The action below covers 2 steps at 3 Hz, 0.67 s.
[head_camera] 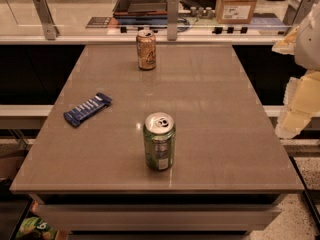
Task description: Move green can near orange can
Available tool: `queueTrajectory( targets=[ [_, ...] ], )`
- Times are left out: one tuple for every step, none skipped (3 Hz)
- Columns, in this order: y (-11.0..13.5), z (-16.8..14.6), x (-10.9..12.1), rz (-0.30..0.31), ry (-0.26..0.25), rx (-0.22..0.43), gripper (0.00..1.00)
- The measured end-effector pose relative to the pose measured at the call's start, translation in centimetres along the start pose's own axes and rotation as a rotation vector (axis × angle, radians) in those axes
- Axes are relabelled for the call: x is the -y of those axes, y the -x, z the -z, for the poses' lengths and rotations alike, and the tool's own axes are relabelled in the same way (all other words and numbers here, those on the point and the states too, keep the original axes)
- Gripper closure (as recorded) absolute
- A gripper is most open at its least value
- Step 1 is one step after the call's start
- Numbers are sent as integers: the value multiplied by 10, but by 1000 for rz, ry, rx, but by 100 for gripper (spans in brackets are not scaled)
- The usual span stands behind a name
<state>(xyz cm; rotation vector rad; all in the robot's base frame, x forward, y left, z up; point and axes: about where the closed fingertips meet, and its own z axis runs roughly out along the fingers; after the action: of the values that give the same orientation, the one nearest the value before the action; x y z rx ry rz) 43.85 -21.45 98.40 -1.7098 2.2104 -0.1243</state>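
Observation:
The green can (159, 142) stands upright near the front middle of the brown table (210, 109), silver top with pull tab facing up. The orange can (146, 49) stands upright at the far edge of the table, slightly left of centre and well apart from the green can. My gripper (295, 115) hangs at the right edge of the view, off the table's right side and above the floor. It is well to the right of the green can and touches nothing.
A blue snack bar wrapper (87, 109) lies on the table's left side. Behind the table runs a glass partition with metal posts (172, 17). Beyond it are a dark tray (142, 3) and a cardboard box (236, 3).

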Motion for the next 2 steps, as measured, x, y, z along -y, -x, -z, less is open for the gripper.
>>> queueTrajectory(
  targets=[
    [2, 0, 0, 1, -5, 8, 0],
    [14, -12, -2, 13, 5, 84, 0]
  ],
)
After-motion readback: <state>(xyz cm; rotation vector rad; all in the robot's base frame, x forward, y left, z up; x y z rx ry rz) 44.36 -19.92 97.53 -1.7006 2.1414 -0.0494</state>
